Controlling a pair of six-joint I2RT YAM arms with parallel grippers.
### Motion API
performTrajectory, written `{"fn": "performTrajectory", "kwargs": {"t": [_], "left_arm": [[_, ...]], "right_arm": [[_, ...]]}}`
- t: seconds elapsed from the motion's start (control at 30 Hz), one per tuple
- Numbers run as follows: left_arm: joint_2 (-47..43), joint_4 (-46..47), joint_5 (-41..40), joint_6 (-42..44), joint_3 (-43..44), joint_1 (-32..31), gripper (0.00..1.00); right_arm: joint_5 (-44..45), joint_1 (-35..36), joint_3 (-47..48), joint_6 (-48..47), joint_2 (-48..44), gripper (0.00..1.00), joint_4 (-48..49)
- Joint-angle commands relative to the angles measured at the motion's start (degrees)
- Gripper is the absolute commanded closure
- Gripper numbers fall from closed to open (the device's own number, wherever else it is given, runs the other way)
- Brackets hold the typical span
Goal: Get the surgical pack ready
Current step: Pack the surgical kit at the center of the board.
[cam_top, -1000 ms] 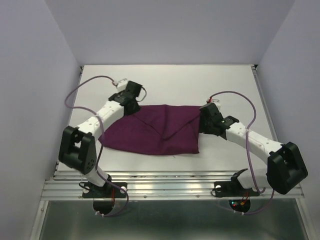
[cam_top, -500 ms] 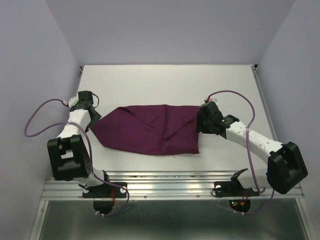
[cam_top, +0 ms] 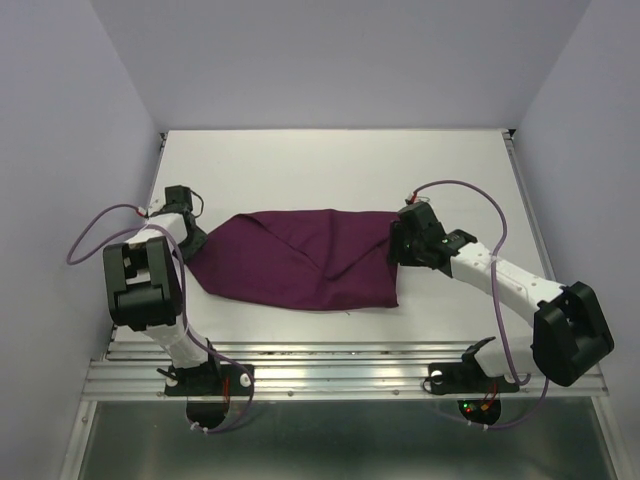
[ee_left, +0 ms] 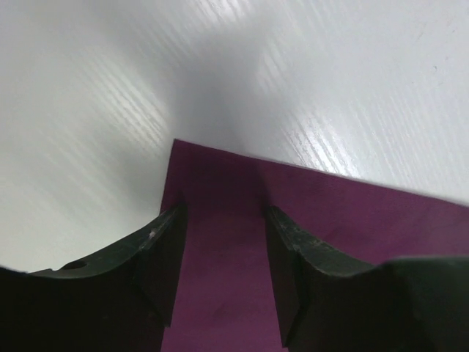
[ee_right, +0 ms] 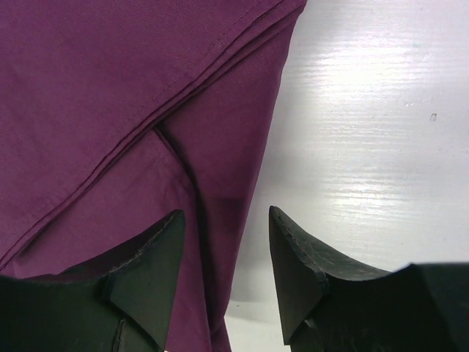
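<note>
On the white tabletop the folded purple drape lies toward the near edge, left gripper and right gripper half-open and empty over its ends; squarely pinched corners likely matter.

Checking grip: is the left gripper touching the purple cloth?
Cannot tell. Left wrist view shows left gripper open astride the purple cloth corner; neither contact nor gap is plain.

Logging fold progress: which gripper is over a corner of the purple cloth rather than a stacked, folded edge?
The left gripper: a single flat corner of the purple cloth lies between its fingers. The right gripper straddles the layered side edge.
</note>
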Motion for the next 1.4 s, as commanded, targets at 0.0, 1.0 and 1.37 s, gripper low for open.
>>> {"fn": "performTrajectory", "kwargs": {"t": [0.0,1.0,1.37], "left_arm": [[2.9,2.3,0.0,-1.3,-1.1,-1.1,0.46],[-21.4,-13.3,-1.1,-2.2,18.4,-21.7,1.0],[-18.5,-11.0,3.3,-4.2,31.0,-38.7,1.0]], "right_arm": [[-0.2,-0.4,-0.1,-0.8,0.3,0.45,2.5],[3.7,-5.1,2.5,3.8,4.9,0.61,-1.7],[3.5,-5.1,-1.0,5.3,4.1,0.84,1.9]]}}
